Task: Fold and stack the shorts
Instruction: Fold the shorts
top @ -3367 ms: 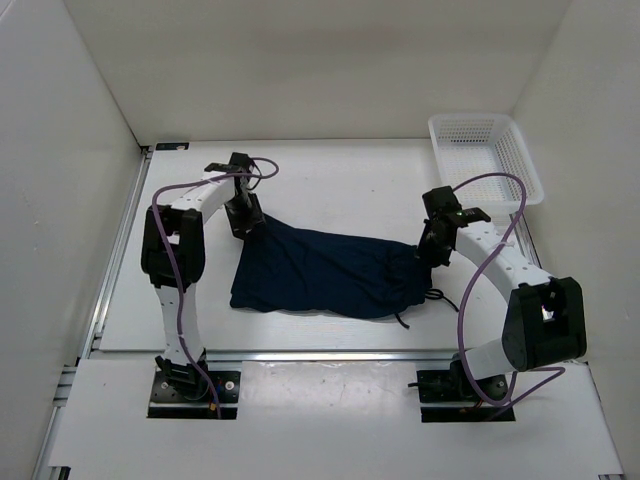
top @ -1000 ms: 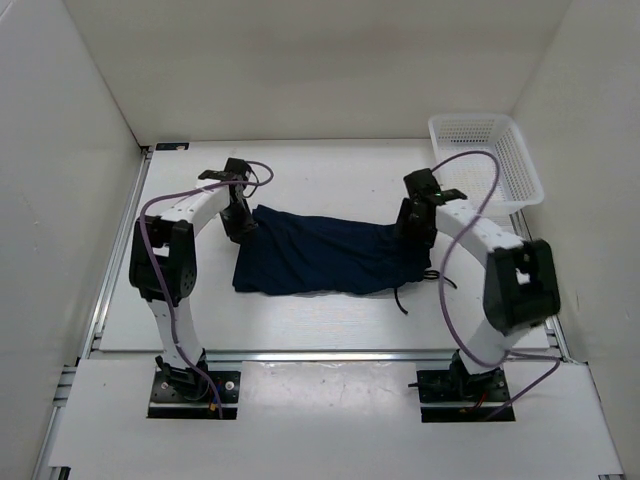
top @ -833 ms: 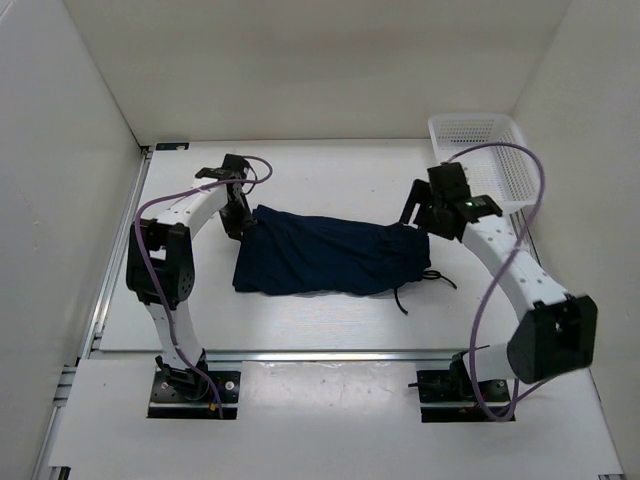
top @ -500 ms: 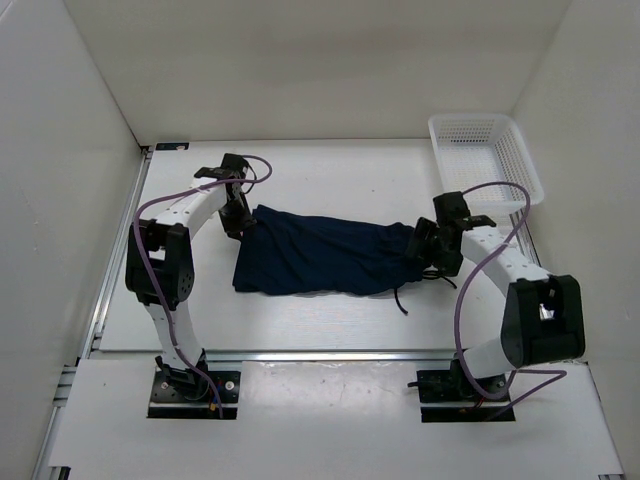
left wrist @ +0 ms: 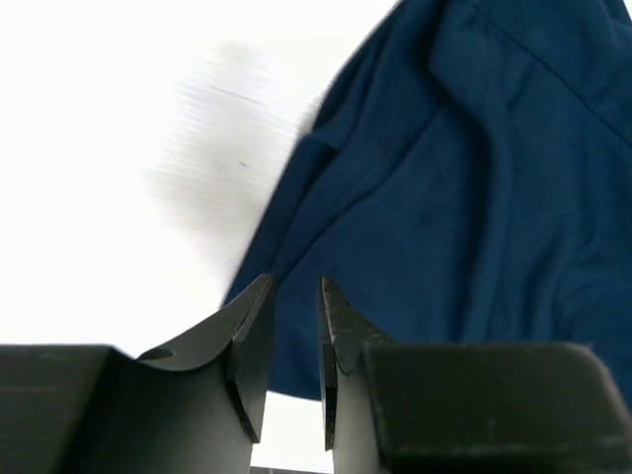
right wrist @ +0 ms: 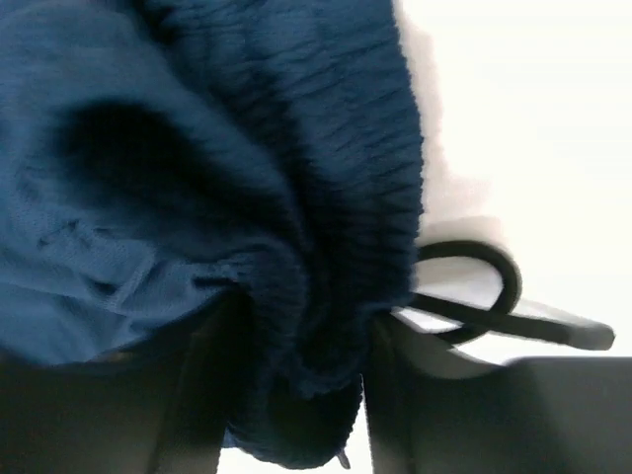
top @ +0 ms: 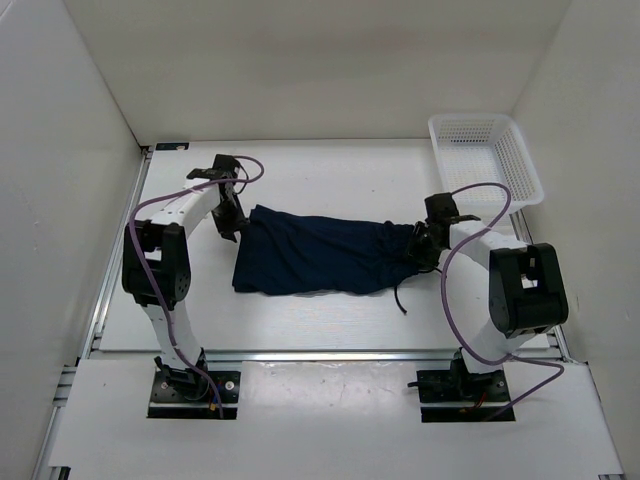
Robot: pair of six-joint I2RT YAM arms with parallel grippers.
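- The navy shorts (top: pixel 325 262) lie lengthwise across the middle of the white table (top: pixel 330 180). The legs point toward the left arm and the gathered waistband (right wrist: pixel 326 197) toward the right.
- At the waistband end, the right gripper (top: pixel 424 245) sits low on the cloth. Its wrist view shows the ribbed band bunched up and filling the space between the two jaws, so it appears clamped on the waistband. That thick edge looks like the surest place to take hold for a fold.
- The black drawstring (right wrist: pixel 484 286) loops loose on the table just beside that grip. It could snag or trail if the band is carried over.
- At the far left corner of the legs, the left gripper (left wrist: pixel 294 286) hangs over the hem. Its jaws stand a narrow gap apart, with no cloth seen pinched between them.
- With an arm at each end, the garment seems set up to be folded end over end. It is already folded in half lengthwise, one leg over the other.
- A white mesh basket (top: pixel 525 165) stands at the far right corner, well apart from the shorts.
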